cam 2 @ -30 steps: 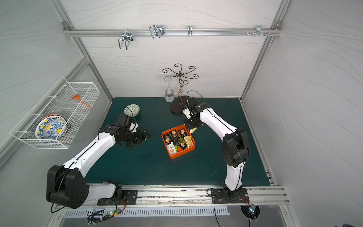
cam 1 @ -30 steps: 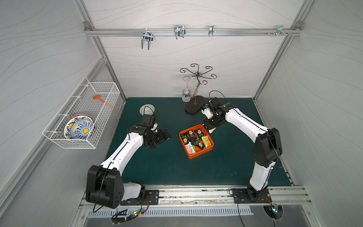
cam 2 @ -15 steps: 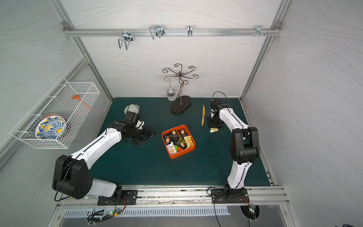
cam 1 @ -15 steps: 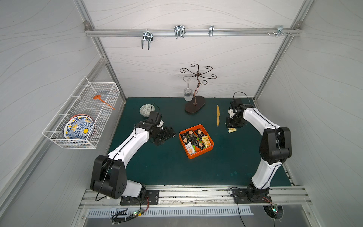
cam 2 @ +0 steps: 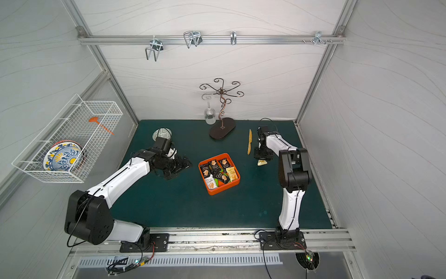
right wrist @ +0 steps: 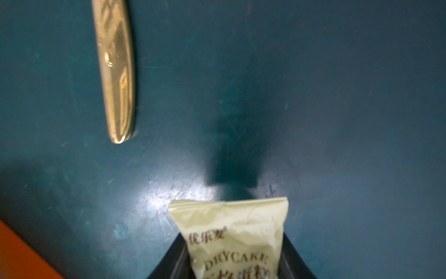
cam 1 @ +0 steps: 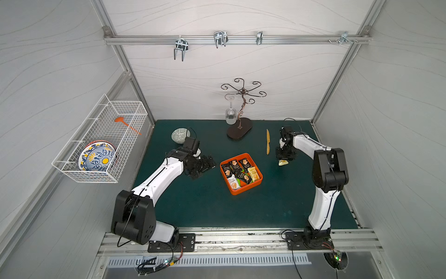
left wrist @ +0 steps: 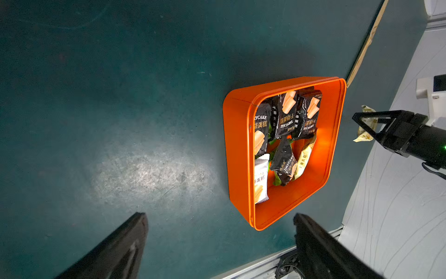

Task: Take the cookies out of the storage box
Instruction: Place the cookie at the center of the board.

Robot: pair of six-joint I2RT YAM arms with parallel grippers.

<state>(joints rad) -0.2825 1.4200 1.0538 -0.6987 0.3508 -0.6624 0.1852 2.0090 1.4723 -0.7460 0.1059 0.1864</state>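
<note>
Pale-yellow film marks the packet held in my right gripper. The jaws are part-way closed on its lower half, and the sealed top edge projects free. The packet hangs to the right of the storage box, well apart from it and beside the near end of the gold knife. Its shadow on the dark green mat stands apart from it, so I judge it to be off the surface.

My left gripper stands wide and empty, just left of the box and aimed at it. The other cookies lie inside: black packets overlapping, one white at the near-left side, one yellow at the right and green showing underneath.

Step in hand: set-down of one removed packet. Most of the task is not yet done.

Next move, right arm:
1. Lower until the packet meets bare mat, clear of the knife.
2. Open the jaws fully, then lift straight up.

Next move, left arm: approach over the left wall and pinch one top packet. The wrappers overlap, so a second one may lift with it.
</note>
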